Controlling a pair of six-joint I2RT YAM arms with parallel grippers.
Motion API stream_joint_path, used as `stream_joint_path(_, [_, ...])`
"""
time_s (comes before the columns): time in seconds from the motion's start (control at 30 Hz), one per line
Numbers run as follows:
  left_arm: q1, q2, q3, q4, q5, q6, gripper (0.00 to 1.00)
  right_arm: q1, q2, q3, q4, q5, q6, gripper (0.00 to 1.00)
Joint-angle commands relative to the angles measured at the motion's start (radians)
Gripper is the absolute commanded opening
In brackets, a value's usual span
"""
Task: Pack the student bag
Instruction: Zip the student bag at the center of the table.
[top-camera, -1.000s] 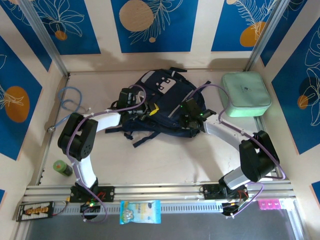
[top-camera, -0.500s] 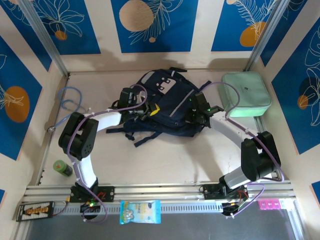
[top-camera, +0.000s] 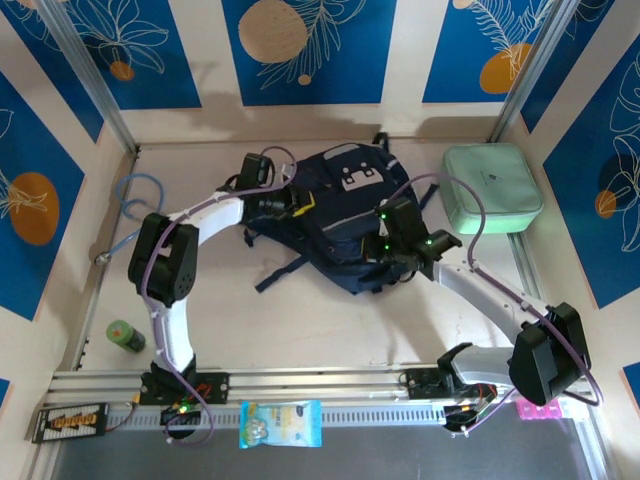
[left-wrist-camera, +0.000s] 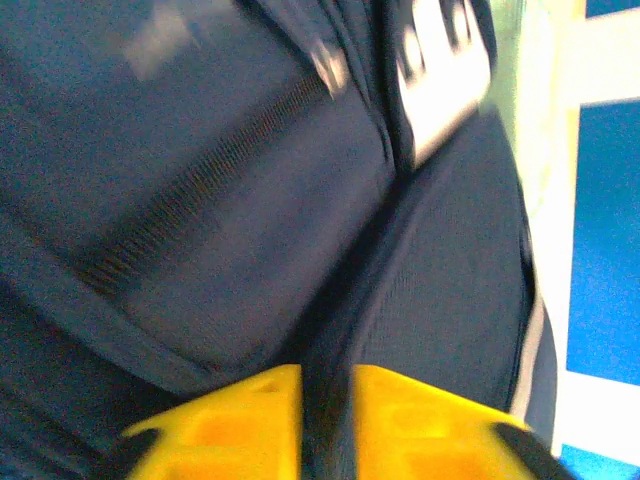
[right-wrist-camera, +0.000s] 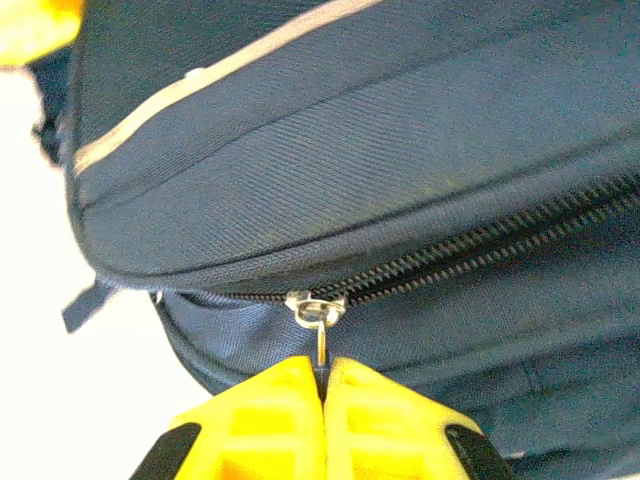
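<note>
Two claws held the bag (top-camera: 345, 215) lying mid-table (top-camera: 330, 320): the left claw (left-wrist-camera: 322, 420) partly open around a fold of its fabric, apparently as a brace, and the right claw (right-wrist-camera: 322, 395) clamped on the zip pull (right-wrist-camera: 319, 325), likely to run the zipper.

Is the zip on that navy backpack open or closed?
Open in part: right of the slider the zipper teeth are apart, with a dark gap. Left of it, cannot tell. The right gripper pinches the pull tab.
</note>
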Motion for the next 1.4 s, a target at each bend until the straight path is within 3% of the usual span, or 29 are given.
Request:
stream_joint_path(0.0, [0.053, 0.018, 0.059, -0.101, -0.098, 0.108, 0.37, 0.047, 0.012, -0.002, 0.036, -0.115, 0.041, 0.0])
stream_joint_path(0.07, [0.078, 0.0, 0.037, -0.091, -0.109, 0.089, 0.57, 0.065, 0.057, 0.018, 0.101, -0.153, 0.061, 0.0])
stream_joint_path(0.17, [0.13, -0.069, -0.052, -0.046, -0.112, 0.048, 0.69, 0.096, 0.147, 0.089, 0.162, -0.175, 0.06, 0.0])
stream_joint_path(0.3, [0.176, -0.204, -0.202, -0.019, -0.121, 0.03, 0.78, 0.129, 0.269, 0.199, 0.208, -0.185, 0.056, 0.0])
stream_joint_path(0.47, [0.184, -0.342, -0.359, 0.025, -0.097, -0.036, 0.82, 0.151, 0.401, 0.318, 0.232, -0.198, 0.065, 0.0])
stream_joint_path(0.6, [0.186, -0.402, -0.455, 0.153, -0.043, -0.177, 0.79, 0.164, 0.465, 0.388, 0.237, -0.213, 0.069, 0.0])
stream_joint_path(0.77, [0.168, -0.429, -0.486, 0.286, -0.026, -0.33, 0.68, 0.17, 0.499, 0.421, 0.246, -0.225, 0.078, 0.0])
stream_joint_path(1.0, [0.108, -0.385, -0.481, 0.29, -0.09, -0.393, 0.51, 0.172, 0.521, 0.433, 0.242, -0.229, 0.081, 0.0])
stream_joint_path(1.37, [0.069, -0.359, -0.46, 0.176, -0.207, -0.351, 0.37, 0.173, 0.514, 0.438, 0.222, -0.207, 0.084, 0.0])
